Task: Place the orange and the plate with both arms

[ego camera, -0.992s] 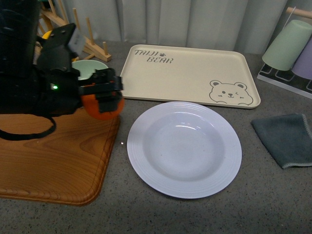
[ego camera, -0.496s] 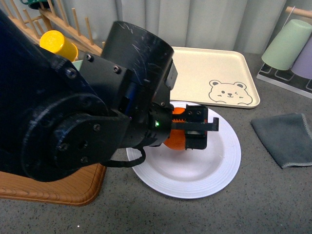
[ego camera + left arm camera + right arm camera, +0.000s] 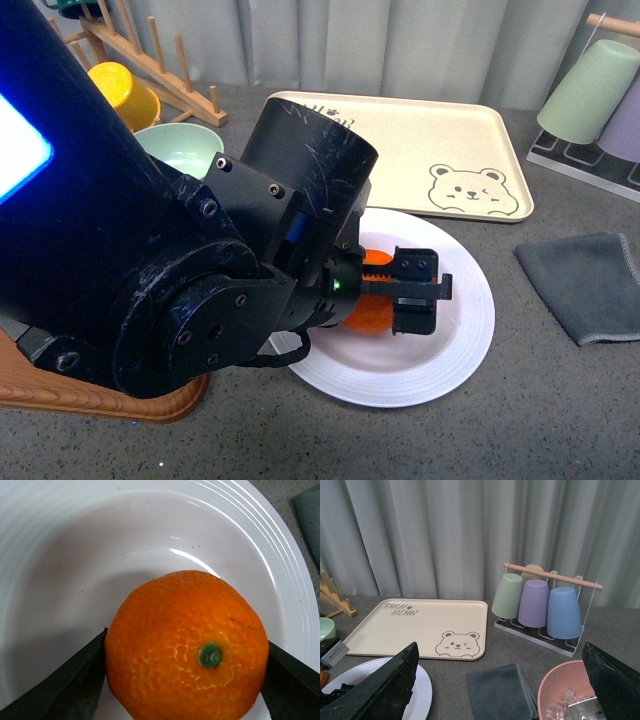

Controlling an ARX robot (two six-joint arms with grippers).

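Where the left arm swings across, its black bulk hides much of the grey desk and all but an edge of the wooden board lying behind the tool. Beyond the left tool sits the beige bear-print tray, just beside the plate and partly hidden by the arm. The plate lies right under the tool, its near side covered by the arm, its ridged rim showing past the tool's tip. A folded grey cloth lies on the desk well apart from the tool on its far side. Back beside the arm stand a pale green bowl, a wooden rack and a yellow mug. The left tool is opening around the orange, one dark finger at each side, stem dot facing the wrist camera, over the plate's hollow; whether it touches the plate I cannot tell. The right tool is spread wide with nothing in it, and ahead of it hang three cups on a wire stand, with a pink bowl close by.
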